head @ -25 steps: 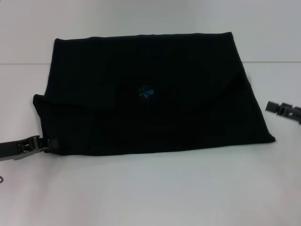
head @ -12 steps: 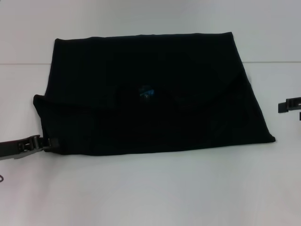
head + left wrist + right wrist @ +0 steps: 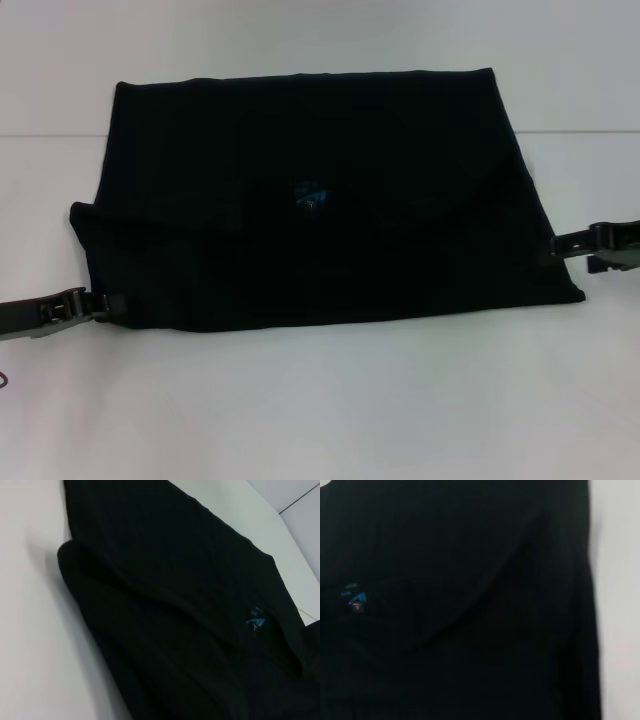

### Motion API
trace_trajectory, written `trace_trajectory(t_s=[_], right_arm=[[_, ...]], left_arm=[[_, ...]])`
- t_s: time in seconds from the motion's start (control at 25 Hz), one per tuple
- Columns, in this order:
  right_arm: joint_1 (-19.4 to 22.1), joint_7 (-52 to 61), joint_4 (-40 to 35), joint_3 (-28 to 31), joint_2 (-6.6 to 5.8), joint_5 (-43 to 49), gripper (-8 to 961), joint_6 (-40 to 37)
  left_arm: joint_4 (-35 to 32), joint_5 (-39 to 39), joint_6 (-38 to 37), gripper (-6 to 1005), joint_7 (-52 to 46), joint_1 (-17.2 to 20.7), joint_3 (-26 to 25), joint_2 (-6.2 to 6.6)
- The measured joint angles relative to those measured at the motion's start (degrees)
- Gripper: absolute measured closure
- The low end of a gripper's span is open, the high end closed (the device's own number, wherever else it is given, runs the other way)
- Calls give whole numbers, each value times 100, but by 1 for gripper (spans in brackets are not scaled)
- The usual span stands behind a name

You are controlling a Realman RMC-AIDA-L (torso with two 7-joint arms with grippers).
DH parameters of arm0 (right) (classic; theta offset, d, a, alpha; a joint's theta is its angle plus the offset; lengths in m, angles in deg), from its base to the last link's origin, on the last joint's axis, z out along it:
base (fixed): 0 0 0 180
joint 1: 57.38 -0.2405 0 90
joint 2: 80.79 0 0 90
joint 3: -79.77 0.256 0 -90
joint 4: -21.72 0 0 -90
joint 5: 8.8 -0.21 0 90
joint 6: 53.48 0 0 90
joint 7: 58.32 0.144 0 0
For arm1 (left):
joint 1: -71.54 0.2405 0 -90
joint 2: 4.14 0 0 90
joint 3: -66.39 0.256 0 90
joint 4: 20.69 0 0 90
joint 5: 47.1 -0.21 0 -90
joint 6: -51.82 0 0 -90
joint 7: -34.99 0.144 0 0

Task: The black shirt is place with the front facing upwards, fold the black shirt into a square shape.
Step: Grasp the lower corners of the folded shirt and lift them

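Note:
The black shirt (image 3: 320, 200) lies flat on the white table (image 3: 330, 400), partly folded into a wide block, with its small blue neck label (image 3: 310, 193) near the middle. My left gripper (image 3: 103, 303) is at the shirt's near left corner, pinched on the cloth edge. My right gripper (image 3: 572, 250) reaches the shirt's right edge, low over the table, fingers apart. The left wrist view shows the shirt (image 3: 175, 605) and its label (image 3: 257, 622). Black cloth (image 3: 470, 605) fills the right wrist view, the label (image 3: 355, 600) showing there too.
A thin seam line (image 3: 590, 132) crosses the table under the far part of the shirt. Bare white table surrounds the shirt on the near side and to both sides.
My right gripper has come in from the right and slightly nearer, reaching the shirt's right edge. The left gripper and the shirt have stayed still.

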Motion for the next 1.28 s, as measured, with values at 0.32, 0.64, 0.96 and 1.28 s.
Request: trace_trajectory(t_s=[0.32,0.64,0.96,1.28], right_arm=[[-154,-343,249,-9,199,-54,31,396],[-152,-427,349,-69,253,-20,32,709],[-136,-545,366,-72,285,-42,32,800],[-152,-647,373,-76,409,-36,33,879]], left_arm=[[0,-2,-19,964,3,-13,7,-7],[0,23,-32,964,3,-11,10,-18],[0,23,-43,964,3,-37,10,-24],[0,21,-62,964,3,-69,10,-29]])
